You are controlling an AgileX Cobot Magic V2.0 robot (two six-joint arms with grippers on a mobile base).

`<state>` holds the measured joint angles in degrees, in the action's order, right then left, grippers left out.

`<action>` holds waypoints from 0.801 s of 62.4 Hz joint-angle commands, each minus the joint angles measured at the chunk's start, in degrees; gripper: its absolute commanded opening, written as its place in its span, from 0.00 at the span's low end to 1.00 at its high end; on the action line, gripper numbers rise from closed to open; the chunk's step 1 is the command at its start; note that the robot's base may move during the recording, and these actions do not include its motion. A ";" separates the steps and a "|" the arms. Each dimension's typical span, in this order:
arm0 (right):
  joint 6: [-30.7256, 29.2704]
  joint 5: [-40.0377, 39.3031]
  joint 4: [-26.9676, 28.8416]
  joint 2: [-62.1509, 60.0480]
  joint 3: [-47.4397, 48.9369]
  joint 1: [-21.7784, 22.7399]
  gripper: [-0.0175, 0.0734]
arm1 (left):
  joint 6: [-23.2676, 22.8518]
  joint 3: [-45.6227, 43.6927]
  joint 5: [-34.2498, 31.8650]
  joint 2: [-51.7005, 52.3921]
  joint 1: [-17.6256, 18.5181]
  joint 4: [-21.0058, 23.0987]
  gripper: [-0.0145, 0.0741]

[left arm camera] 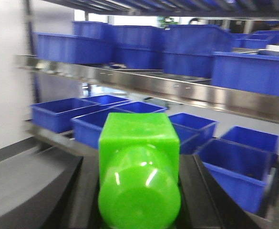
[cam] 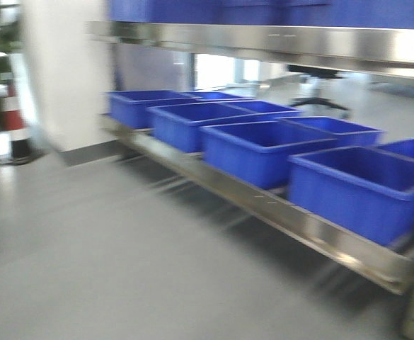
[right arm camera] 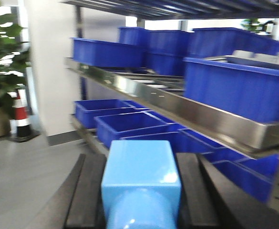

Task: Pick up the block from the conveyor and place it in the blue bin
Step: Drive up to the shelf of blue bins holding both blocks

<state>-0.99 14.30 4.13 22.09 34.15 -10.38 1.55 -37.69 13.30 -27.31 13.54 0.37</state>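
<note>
A glossy green block [left arm camera: 139, 162] sits between the black fingers [left arm camera: 82, 191] of my left gripper [left arm camera: 139, 195], which is shut on it. In the right wrist view, my right gripper [right arm camera: 141, 191] is shut on a light blue block [right arm camera: 141, 167] held between its black pads [right arm camera: 89, 191]. Several open blue bins [cam: 253, 166] stand in a row on the lower steel shelf [cam: 313, 230], ahead and to the right. From the left wrist view the same blue bins [left arm camera: 234, 171] lie just beyond the green block. The conveyor is out of view. Neither gripper shows in the front view.
An upper steel shelf [cam: 284, 42] carrying more blue bins [right arm camera: 234, 86] overhangs the lower row. A white pillar [cam: 61, 71] stands at the rack's left end, with a red-and-white cone [cam: 12, 120] and a plant [right arm camera: 3, 62] beside it. Grey floor [cam: 107, 248] spreads in front.
</note>
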 commanded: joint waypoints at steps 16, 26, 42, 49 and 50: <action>-0.25 -1.07 -0.37 -0.12 -0.12 -0.12 0.01 | -0.11 -0.03 -1.06 0.18 0.34 -0.07 0.04; -0.25 -1.07 -0.37 -0.12 -0.12 -0.12 0.01 | -0.11 -0.03 -1.06 0.18 0.34 -0.07 0.04; -0.25 -1.07 -0.37 -0.12 -0.12 -0.12 0.01 | -0.11 -0.03 -1.06 0.18 0.34 -0.07 0.04; -0.25 -1.07 -0.37 -0.12 -0.12 -0.12 0.01 | -0.11 -0.03 -1.06 0.18 0.34 -0.07 0.04; -0.25 -1.07 -0.37 -0.12 -0.12 -0.12 0.01 | -0.11 -0.03 -1.06 0.18 0.34 -0.07 0.04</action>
<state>-0.99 14.30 4.13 22.09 34.15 -10.38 1.55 -37.69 13.30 -27.31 13.54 0.37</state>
